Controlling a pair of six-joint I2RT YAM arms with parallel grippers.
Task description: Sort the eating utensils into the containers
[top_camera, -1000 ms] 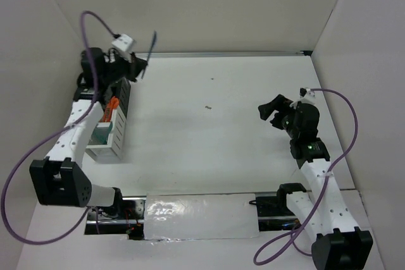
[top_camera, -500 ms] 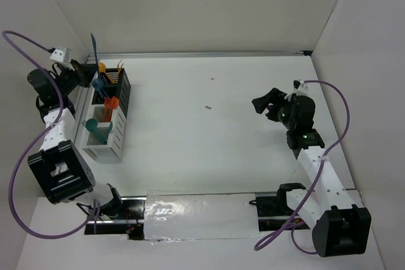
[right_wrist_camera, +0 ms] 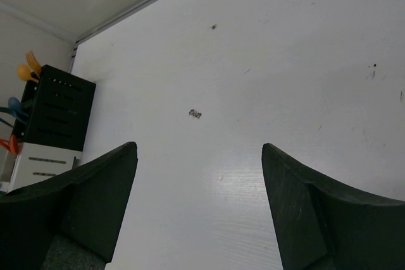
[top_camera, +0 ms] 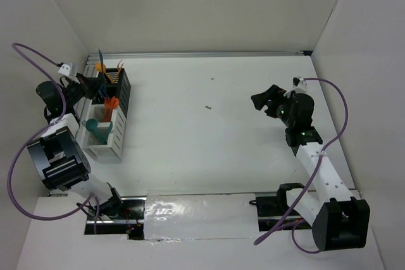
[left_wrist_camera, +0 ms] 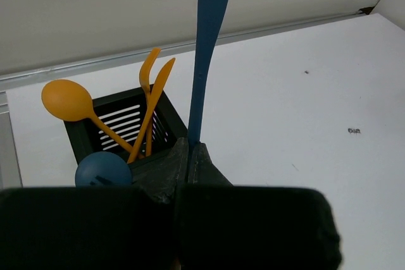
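The white table [top_camera: 209,131] lies broad under both my arms. Along its left edge stands the row of containers [top_camera: 109,136]. The black slatted bin [top_camera: 122,90] is at the far end, and the white bins [top_camera: 104,150] are joined to it on the near side.

My right claw [top_camera: 262,99] hangs over the right part of the table, well apart from the containers. Its fingers [right_wrist_camera: 82,200] are spread wide with only bare tabletop between them.

My left claw [left_wrist_camera: 188,151] is drawn back toward the left wall [top_camera: 38,36], close to the black slatted bin. Its fingers are pinched tight on the handle end of a dark blue knife [left_wrist_camera: 209,42]. The knife stands nearly upright out of my grip, serrated blade at the top. In the wrist view it rises in front of the bin's right corner. From that angle I cannot tell whether my grip is over the rim or just beside it.

Inside the black bin an orange spoon [left_wrist_camera: 66,100] leans to the left, bowl up. An orange fork [left_wrist_camera: 147,71] and an orange knife [left_wrist_camera: 163,81] lean together beside it. The bowl of a blue spoon [left_wrist_camera: 103,169] shows at the bin's near side. In the white bins the overhead view shows a red-orange utensil [top_camera: 111,105] and, nearer my base, a teal utensil [top_camera: 98,126].
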